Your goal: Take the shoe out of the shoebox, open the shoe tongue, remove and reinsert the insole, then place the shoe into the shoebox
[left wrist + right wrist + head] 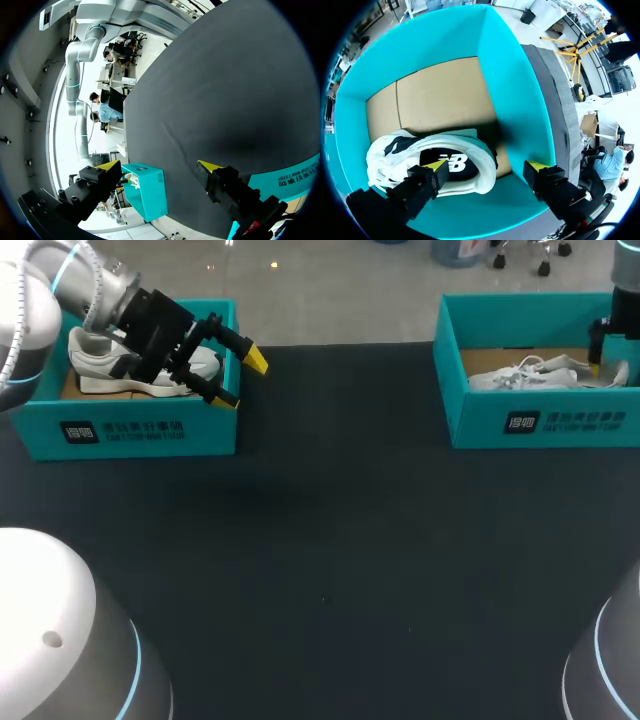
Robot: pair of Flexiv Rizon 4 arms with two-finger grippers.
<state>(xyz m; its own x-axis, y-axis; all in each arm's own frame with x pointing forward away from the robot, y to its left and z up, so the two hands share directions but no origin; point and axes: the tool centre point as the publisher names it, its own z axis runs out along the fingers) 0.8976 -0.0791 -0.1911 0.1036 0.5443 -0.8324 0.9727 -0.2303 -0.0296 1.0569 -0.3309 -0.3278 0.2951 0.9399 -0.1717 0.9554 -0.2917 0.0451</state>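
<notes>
A white shoe [530, 375] lies in the teal shoebox [540, 422] at the right. My right gripper [600, 352] hangs over its heel end. In the right wrist view the right gripper [487, 166] is open. One fingertip [436, 166] is above the shoe's [395, 150] dark insole opening. The other hangs past the heel, by the box wall [520, 100], and nothing is gripped. A second white shoe [100, 365] lies in the left teal box [140, 430]. My left gripper [242, 380] is open above that box's right edge, pointing across the table.
The dark table [330, 540] stretches between the two boxes. In the left wrist view the open left gripper [159, 167] faces the bare tabletop, with the right-hand box [150, 192] far ahead and the left box's wall [300, 175] beside one finger.
</notes>
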